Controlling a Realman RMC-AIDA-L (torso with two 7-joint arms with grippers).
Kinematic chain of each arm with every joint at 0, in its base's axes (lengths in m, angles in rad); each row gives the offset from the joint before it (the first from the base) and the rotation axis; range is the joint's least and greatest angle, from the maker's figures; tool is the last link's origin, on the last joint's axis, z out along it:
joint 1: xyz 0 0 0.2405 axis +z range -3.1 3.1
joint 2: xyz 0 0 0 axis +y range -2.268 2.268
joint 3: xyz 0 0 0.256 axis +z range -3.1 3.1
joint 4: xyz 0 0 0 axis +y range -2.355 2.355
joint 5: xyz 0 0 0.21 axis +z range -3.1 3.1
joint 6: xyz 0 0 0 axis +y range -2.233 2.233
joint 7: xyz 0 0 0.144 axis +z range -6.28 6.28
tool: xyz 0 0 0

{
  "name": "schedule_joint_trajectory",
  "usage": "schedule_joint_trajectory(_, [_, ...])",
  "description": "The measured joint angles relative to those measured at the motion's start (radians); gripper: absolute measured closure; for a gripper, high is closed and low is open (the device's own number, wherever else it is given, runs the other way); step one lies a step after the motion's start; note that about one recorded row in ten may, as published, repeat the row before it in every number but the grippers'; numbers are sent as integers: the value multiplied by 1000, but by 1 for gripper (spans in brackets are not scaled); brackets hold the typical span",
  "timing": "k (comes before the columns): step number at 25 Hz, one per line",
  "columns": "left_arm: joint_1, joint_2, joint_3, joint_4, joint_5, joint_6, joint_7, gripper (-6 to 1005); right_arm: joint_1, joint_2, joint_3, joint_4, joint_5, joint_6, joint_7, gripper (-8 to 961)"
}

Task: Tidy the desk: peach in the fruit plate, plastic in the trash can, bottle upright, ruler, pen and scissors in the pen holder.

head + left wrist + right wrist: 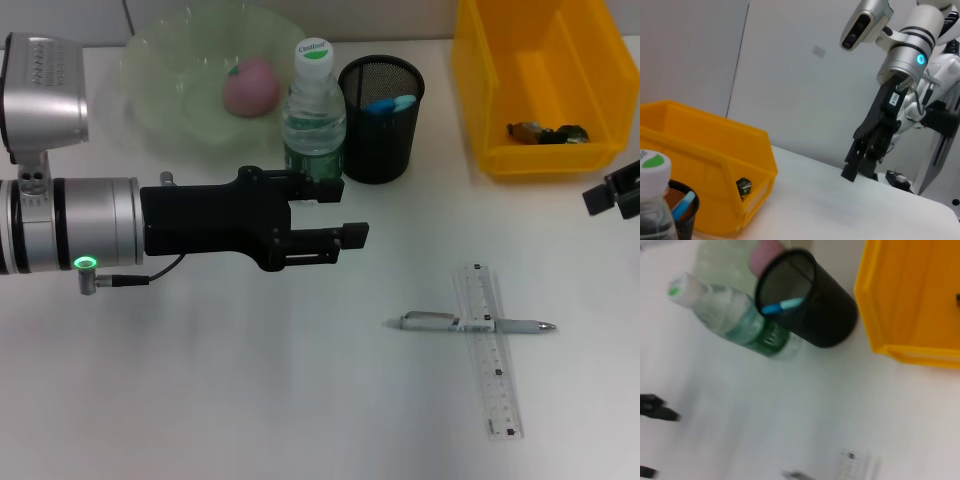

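Observation:
The pink peach (250, 87) lies in the pale green fruit plate (165, 80). Next to it the bottle (313, 110) stands upright, white cap on top. Blue scissors handles (388, 103) poke out of the black mesh pen holder (380, 125). A dark plastic wrapper (545, 132) lies in the yellow trash can (545, 85). On the table the silver pen (470, 323) lies across the clear ruler (490, 350). My left gripper (345, 210) is open and empty just in front of the bottle. At the right edge my right gripper (615, 192) hovers above the table.
The left wrist view shows the yellow trash can (705, 145), the pen holder (682, 200) and my right gripper (860, 170) above bare white table. In the right wrist view the bottle (735, 320) and pen holder (805, 297) stand close together.

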Motion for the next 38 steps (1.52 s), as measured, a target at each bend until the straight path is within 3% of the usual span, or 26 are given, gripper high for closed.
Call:
schedule_joint_trajectory(7, [3,0,0,1,0,-3,3,340,115,39,-109,74,-89,29,52,298])
schedule_joint_trajectory(12, [7,-1,0,3,0,-1,4,340,190,77,-124,184,-149,89,61,297])
schedule_joint_trajectory(18, [9,-2,0,-1,0,-2,10,340,225,106,-144,245,-188,166,123,297])
schedule_joint_trajectory(29, [9,-4,0,-3,-1,-11,12,340,219,134,-145,271,-190,208,173,298])
schedule_joint_trajectory(38, [9,-4,0,-14,-1,-13,12,340,216,141,-147,340,-215,263,169,298])
